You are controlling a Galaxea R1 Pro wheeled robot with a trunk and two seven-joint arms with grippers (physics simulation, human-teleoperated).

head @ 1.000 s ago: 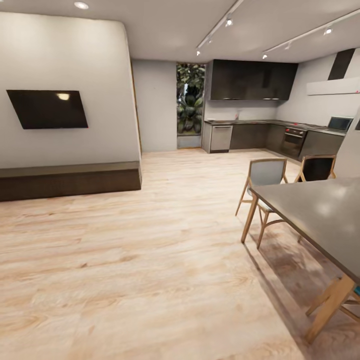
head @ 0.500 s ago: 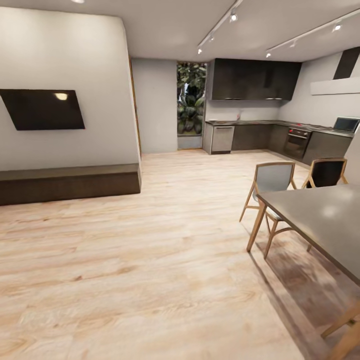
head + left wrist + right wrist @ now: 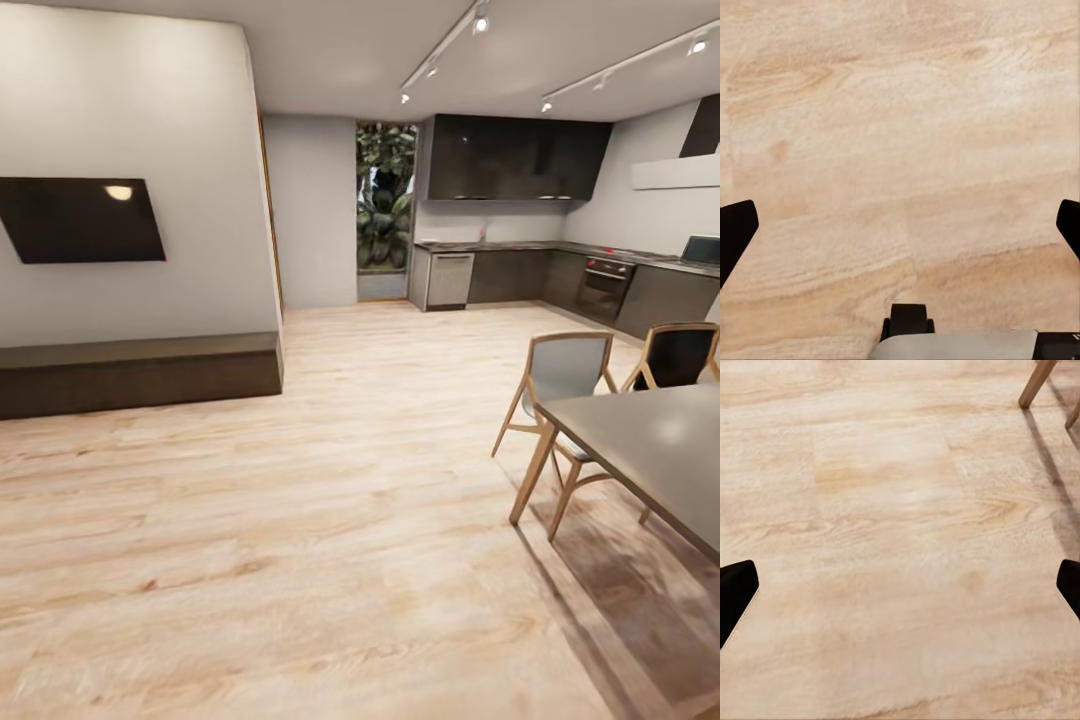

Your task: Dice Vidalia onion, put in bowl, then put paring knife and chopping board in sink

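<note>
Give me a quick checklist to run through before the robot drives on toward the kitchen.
1. Kitchen in sight: ok, the countertop runs along the far wall in the head view.
2. Path ahead: ok, the wooden floor is bare up to the kitchen.
3. Obstacles at the side: ok, the dining table and the chairs sit off to the right of the path.
4. Left gripper: ok, open with nothing between its fingers.
5. Right gripper: ok, open with nothing between its fingers.
6. Onion, knife, board, bowl: cannot tell, too far to make out.
</note>
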